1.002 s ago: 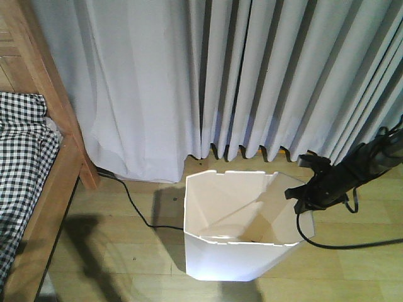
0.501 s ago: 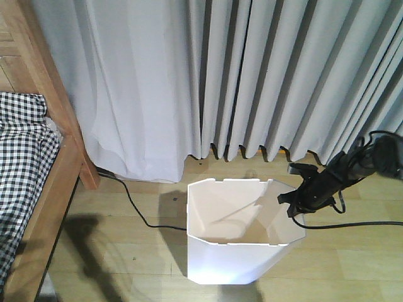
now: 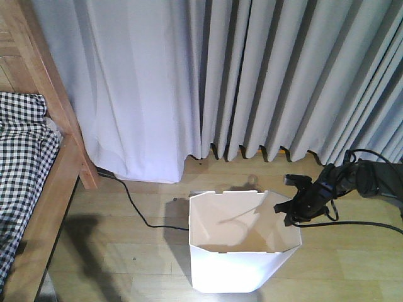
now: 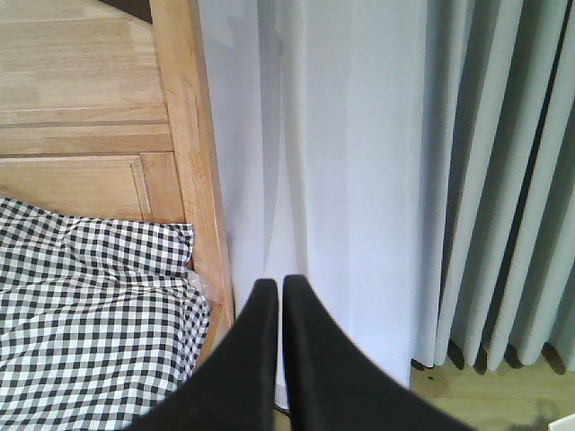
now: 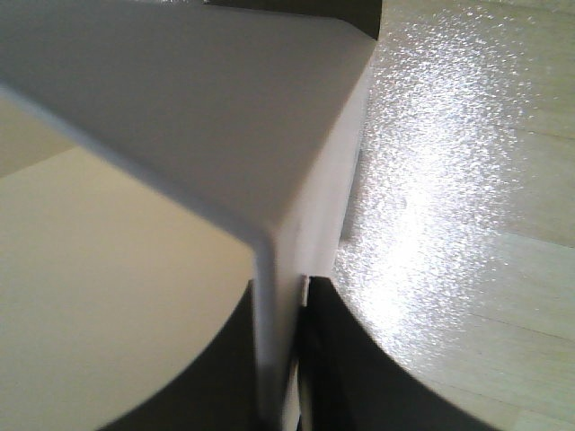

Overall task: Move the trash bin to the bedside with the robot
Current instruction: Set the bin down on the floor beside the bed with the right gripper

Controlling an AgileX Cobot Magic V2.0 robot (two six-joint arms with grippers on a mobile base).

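Where curtains hang, wood floor, trash bin

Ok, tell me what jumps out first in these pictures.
The white faceted plastic trash bin stands open on the pale wooden floor, with the right arm's black tool clamped on its right rim. Behind hang long pale grey pleated curtains; at far left is the light-brown wooden bed frame with black-and-white checkered bedding.

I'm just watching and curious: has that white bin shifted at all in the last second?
Yes. The trash bin has come slightly down in the front view, lowered by the right arm.
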